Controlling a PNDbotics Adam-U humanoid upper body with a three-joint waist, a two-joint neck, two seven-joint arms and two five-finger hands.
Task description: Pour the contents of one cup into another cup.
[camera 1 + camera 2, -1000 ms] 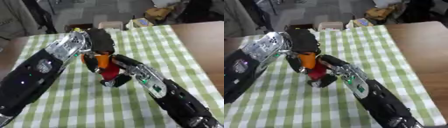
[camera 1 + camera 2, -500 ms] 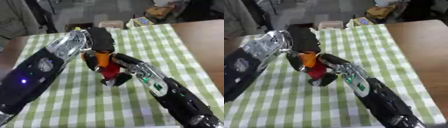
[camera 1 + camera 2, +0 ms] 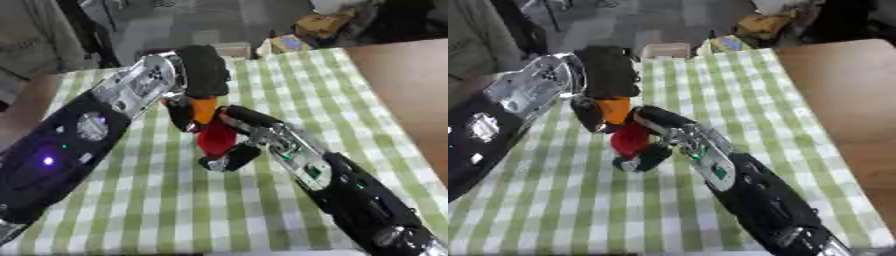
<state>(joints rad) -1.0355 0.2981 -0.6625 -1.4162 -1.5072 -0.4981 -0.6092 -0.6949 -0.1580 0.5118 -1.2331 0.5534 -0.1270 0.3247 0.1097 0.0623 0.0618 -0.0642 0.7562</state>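
Observation:
An orange cup [image 3: 204, 108] hangs tilted just above a red cup [image 3: 216, 139] in the middle of the green checked cloth. My left hand [image 3: 199, 75] comes in from the upper left with its fingers curled round the orange cup. My right hand [image 3: 236, 150] reaches in from the lower right, and its fingers wrap the red cup, which stands close to the cloth. The two cups touch or nearly touch at their rims. What is inside them is hidden.
The green checked cloth [image 3: 157, 200] covers the table's middle; bare brown tabletop [image 3: 842, 85] lies to the right. Small boxes and a yellow thing [image 3: 289, 42] sit at the far edge. A person's sleeve [image 3: 35, 45] shows at upper left.
Both hands and the two cups keep nearly the same place. The whole picture has shifted a little, so the camera has moved.

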